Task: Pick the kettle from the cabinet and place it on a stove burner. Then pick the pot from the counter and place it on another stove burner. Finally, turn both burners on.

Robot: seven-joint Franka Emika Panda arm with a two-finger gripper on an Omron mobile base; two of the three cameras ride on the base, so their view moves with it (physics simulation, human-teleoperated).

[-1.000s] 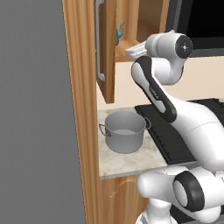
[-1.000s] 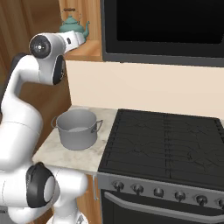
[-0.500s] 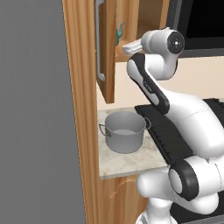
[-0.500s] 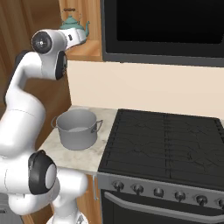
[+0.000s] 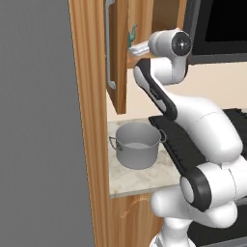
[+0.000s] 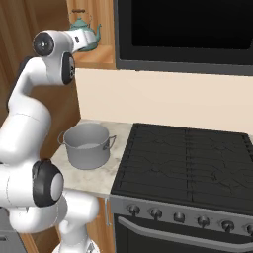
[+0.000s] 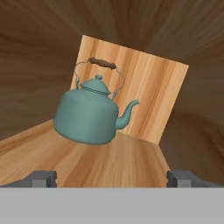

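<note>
Teal kettle [image 7: 89,114] sits centre-left in my hand view, above and ahead of my gripper [image 7: 112,178], jaws spread wide, spout pointing right.

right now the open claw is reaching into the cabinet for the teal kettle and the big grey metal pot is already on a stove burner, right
Not quite: the wide grey brushed-metal pot sits on the pale marble counter, beside the black cooktop, as the right base view shows. The rest holds: open claw, small teal-green kettle.
</note>
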